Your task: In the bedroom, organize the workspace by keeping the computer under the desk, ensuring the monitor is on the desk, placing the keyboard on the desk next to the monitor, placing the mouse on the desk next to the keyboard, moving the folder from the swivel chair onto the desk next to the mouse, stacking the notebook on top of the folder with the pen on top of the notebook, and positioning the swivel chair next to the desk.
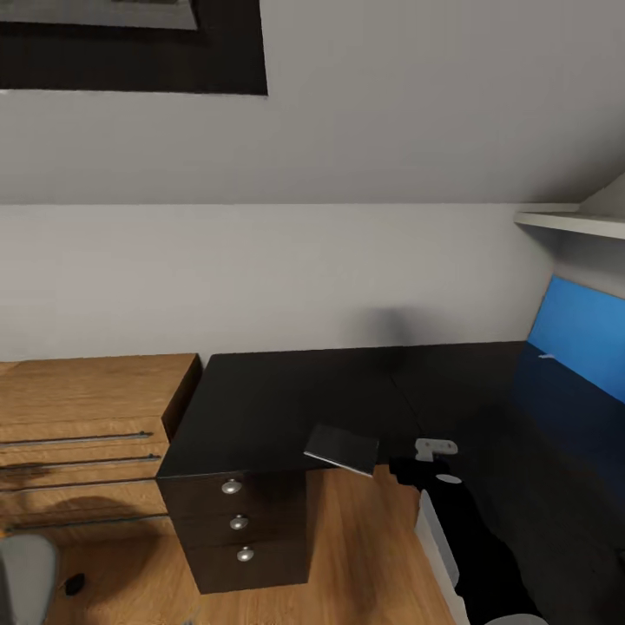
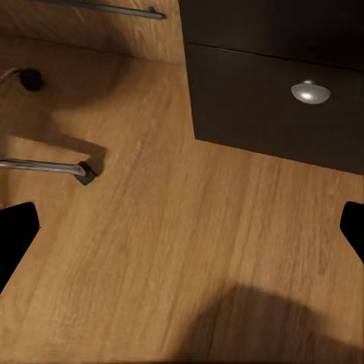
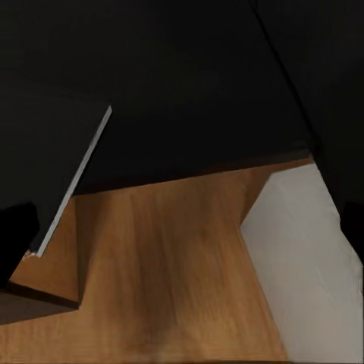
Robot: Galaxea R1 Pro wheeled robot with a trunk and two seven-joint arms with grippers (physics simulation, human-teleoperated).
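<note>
The notebook (image 1: 341, 449), dark with a white page edge (image 3: 76, 174), lies at the front edge of the black desk (image 1: 260, 408), one corner hanging over the floor. My right gripper (image 1: 392, 469) (image 3: 182, 227) hovers just right of it, open, nothing between the fingers. The pen (image 1: 546, 355) is a tiny white stick far back by the desk's blue panel (image 1: 577, 338). A grey piece of the swivel chair (image 1: 24, 577) shows at bottom left, and its chrome leg (image 2: 42, 165) is on the floor. My left gripper (image 2: 182, 227) hangs open over that floor.
An oak chest of drawers (image 1: 87, 434) stands left of the desk. The desk's black drawer unit (image 1: 239, 521) (image 2: 303, 91) has round silver knobs. A pale white box or panel (image 3: 303, 258) sits below the desk edge. A small black lump (image 1: 74, 583) lies by the chair.
</note>
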